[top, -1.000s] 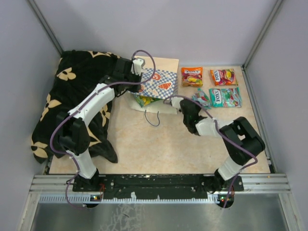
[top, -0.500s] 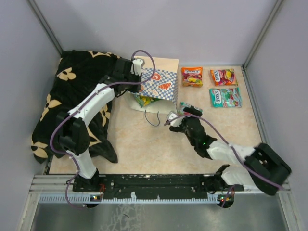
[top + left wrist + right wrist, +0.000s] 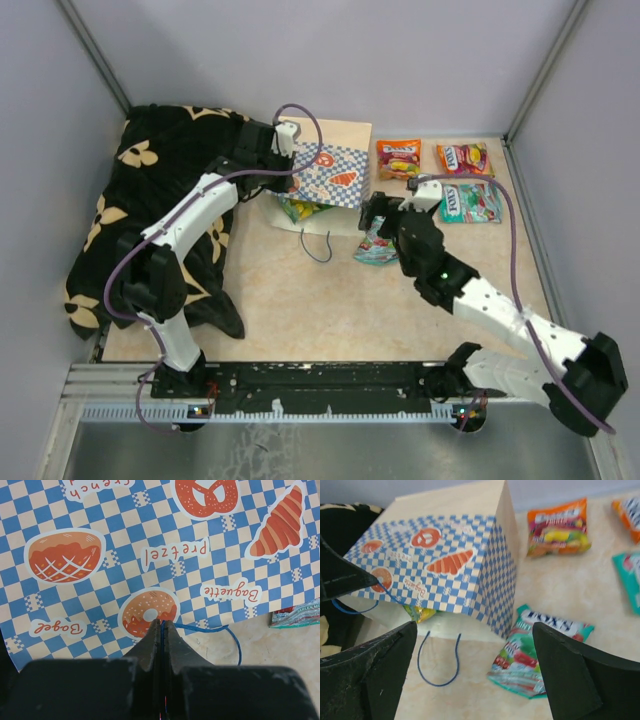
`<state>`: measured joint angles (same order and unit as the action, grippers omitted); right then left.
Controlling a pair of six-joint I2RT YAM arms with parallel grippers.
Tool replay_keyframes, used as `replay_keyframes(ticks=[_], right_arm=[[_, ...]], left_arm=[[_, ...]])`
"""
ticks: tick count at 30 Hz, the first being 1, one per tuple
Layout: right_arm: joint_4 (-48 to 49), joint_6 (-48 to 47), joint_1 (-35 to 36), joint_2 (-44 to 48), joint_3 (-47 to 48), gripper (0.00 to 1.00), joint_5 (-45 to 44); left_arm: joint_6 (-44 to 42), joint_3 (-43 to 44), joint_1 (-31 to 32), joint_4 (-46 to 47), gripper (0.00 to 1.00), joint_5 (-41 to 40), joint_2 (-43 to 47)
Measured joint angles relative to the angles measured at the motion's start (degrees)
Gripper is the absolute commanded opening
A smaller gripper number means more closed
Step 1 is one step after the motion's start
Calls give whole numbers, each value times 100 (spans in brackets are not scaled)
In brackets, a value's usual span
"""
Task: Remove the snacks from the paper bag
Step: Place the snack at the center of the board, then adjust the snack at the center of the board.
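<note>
The paper bag [image 3: 335, 172] [image 3: 445, 565] [image 3: 125, 545] lies on its side, mouth toward the near edge. My left gripper [image 3: 290, 168] [image 3: 161, 625] is shut on its upper blue cord handle [image 3: 220, 628]. A green-yellow snack [image 3: 298, 209] [image 3: 420, 613] shows inside the mouth. A teal snack [image 3: 376, 245] [image 3: 535, 655] lies loose on the table by the bag's right corner. My right gripper [image 3: 393, 208] [image 3: 475, 626] hovers over it, open, with nothing between its fingers. Three more snacks lie at the back right: orange [image 3: 399, 159] [image 3: 559, 527], red-orange [image 3: 464, 158] and teal [image 3: 468, 201].
A black flower-patterned cloth [image 3: 160, 200] covers the table's left side under the left arm. The bag's other cord handle [image 3: 318, 245] [image 3: 438, 665] trails on the table in front of the mouth. Grey walls close off the left, back and right.
My right gripper has opened and let go of the teal snack, which now lies beside the bag. The right arm swung near and back again. The left arm has not moved.
</note>
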<state>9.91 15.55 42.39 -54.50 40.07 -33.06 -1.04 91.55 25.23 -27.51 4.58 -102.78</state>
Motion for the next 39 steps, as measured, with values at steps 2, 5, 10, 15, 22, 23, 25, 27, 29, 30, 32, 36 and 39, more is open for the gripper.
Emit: replay_keyframes(ticks=[2,5,10,15,22,23,25,27,29,30,32,36,39], right_arm=[[-446,992,-20,-535,304,89,-72],[-857,2046,-85,-1143,136,76,66],[-986,3086,-601,-1974,-527,64,702],[-925,3359,-796,-2634,-586,61,925],[-542,3209,-1141,-3058,-470,69,1228],[-544,3095,-1222,-3112,-407,71,1276],[-640,2745,-1364,-3257,-195,75,1362],[-800,2297,-1429,-3401,35,78,1399],[-1064,1705,-1502,-3552,334,78,1440],[-1169,1471,-1532,-3617,461,77,1497],[-1405,935,-1659,-3794,787,77,1733],[-1672,225,-2070,-4133,1318,78,2175],[-1755,-55,-2280,-4395,1606,80,2328]], left_arm=[[-2,0,0,-20,0,28,0],[-4,0,0,-142,0,66,0],[-4,-4,0,-254,0,109,2],[-2,-66,0,-251,0,160,46],[-4,-118,0,-245,0,164,48],[-4,-136,0,-245,0,162,48],[-4,-151,0,-247,0,164,48],[-4,-153,0,-243,0,164,48],[-4,-153,0,-240,0,164,48],[-4,-153,-2,-240,0,164,48],[-4,-153,-2,-238,0,164,48],[-2,-153,-2,-236,0,164,48],[-2,-153,-11,-234,0,164,48]])
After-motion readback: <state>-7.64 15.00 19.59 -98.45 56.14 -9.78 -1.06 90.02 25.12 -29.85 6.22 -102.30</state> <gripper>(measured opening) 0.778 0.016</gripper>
